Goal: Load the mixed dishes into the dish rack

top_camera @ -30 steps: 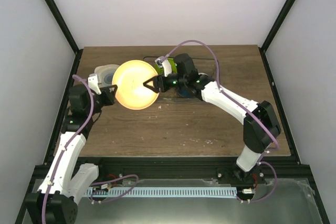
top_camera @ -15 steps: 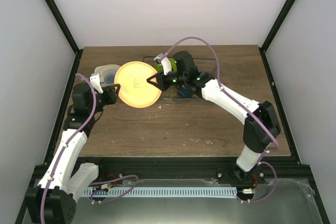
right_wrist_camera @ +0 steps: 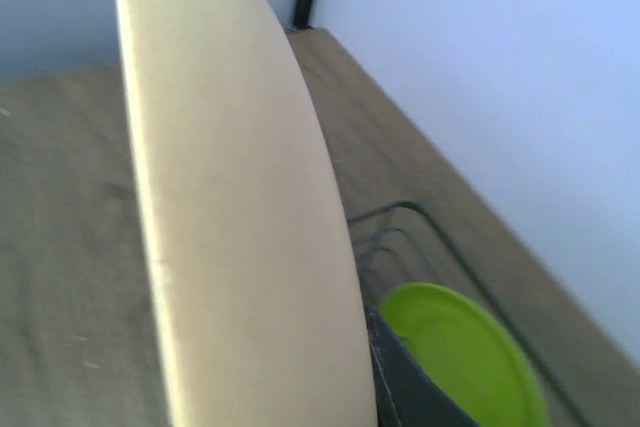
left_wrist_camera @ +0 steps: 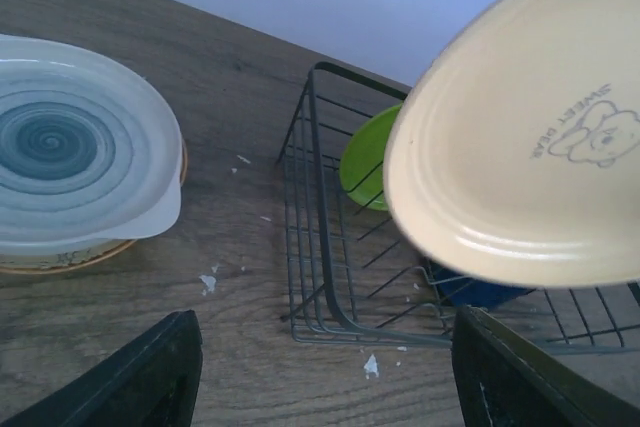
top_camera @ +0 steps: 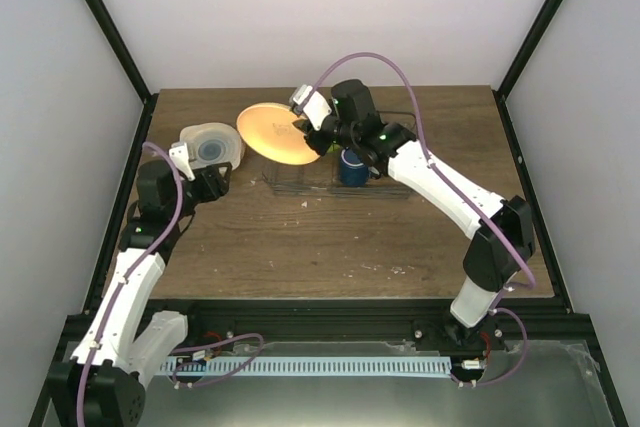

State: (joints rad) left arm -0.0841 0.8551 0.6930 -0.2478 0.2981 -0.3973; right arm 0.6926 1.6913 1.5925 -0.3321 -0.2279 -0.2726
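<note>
We see a dark wood table (top_camera: 330, 247), flecked with pale specks (top_camera: 399, 269), boxed by white walls (top_camera: 320, 17) and black posts (top_camera: 103, 19). Our right gripper (top_camera: 308, 133) pinches the peach-orange plate (top_camera: 273, 133), which tilts over the dish rack (top_camera: 300, 185) at mid-frame. Our left gripper (top_camera: 216, 180) is spread and empty at left, near the cream plate (top_camera: 210, 144).

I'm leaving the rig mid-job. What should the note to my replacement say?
Left gripper: open, empty, near the ringed plate.
Right gripper: shut on the orange plate, tilted above the rack's left end.
In the rack: green plate, blue mug.
On the table left of it: ringed plate, on another dish.
Left to do: rack the orange plate, then those.
</note>
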